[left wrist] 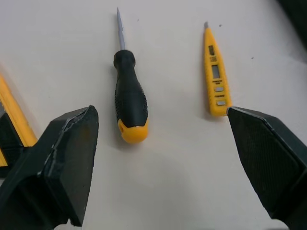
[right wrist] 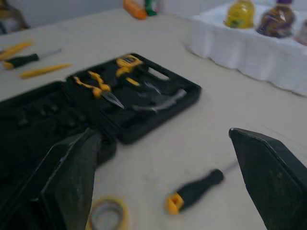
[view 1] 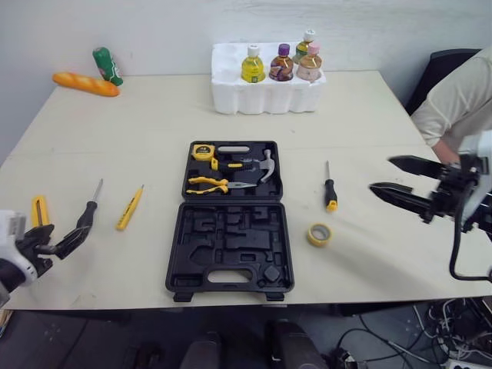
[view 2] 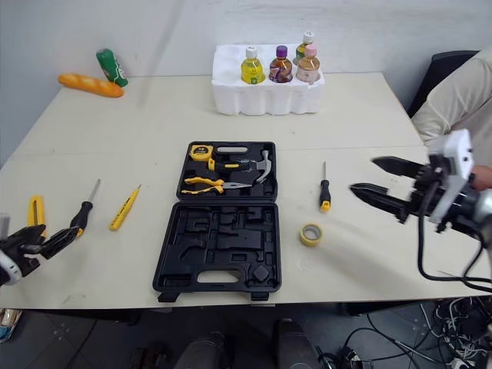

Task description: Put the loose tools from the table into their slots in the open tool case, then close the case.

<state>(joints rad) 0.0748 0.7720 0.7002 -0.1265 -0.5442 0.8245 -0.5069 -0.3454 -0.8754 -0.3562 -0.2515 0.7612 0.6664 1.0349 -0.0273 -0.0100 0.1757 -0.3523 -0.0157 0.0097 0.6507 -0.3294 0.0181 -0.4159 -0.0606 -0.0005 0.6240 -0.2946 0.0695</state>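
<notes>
The pale table [view 1: 154, 115] carries the open black tool case [view 1: 231, 238] at its centre. The case's far half holds a hammer [view 1: 261, 164], pliers [view 1: 211, 184] and a tape measure [view 1: 202, 151], and the moulded slots of its near half are bare.

The right gripper [right wrist: 161, 132] hangs over the table's right side, jaws spread wide and holding nothing. A black-and-yellow screwdriver [view 1: 330, 192] and a roll of yellow tape [view 1: 319, 234] lie ahead of it, between it and the case.

The left gripper [left wrist: 160, 115] sits low at the near left edge, equally wide open and empty. A second screwdriver [left wrist: 129, 103] lies just ahead within the gap between its fingers, closer to one finger. A yellow tester pen [left wrist: 216, 76] lies by the tip of the other.
</notes>
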